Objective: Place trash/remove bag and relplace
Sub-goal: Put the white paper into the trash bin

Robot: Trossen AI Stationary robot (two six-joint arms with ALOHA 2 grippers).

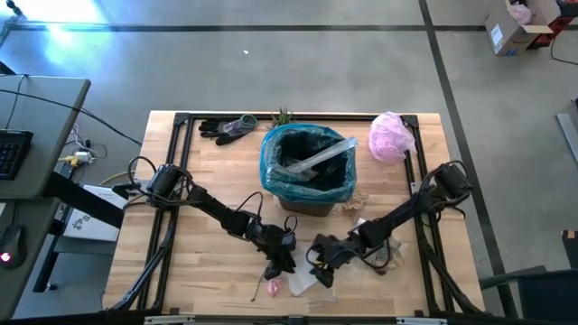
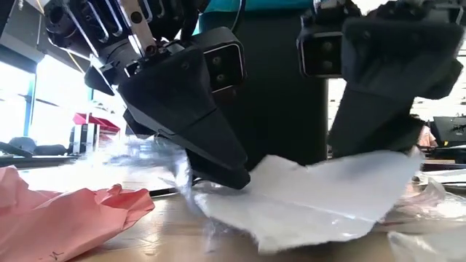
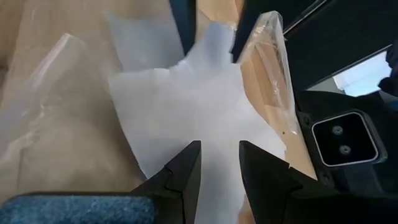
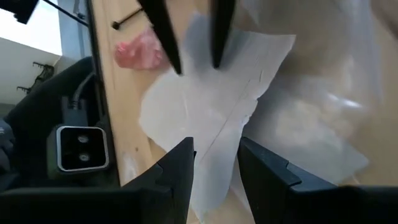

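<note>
Evidently the trash-gathering step is in hand; both grippers are working low at the near edge of the table (image 1: 217, 298), in front of the bin lined with the teal bag (image 1: 275, 164), which is already holding a long silvery wrapper (image 1: 318, 156); the left gripper (image 3: 219, 163) and the right gripper (image 4: 216, 158) are facing each other over one white paper scrap (image 3: 186, 106), each pair of fingers standing partly spread with the sheet lying between them, though whether either is actually pinching it I cannot tell; a pink crumpled scrap (image 4: 140, 51) is lying just beside; next, one gripper likely needs a firm pinch, the other letting go, then a lift toward the bin.
</note>
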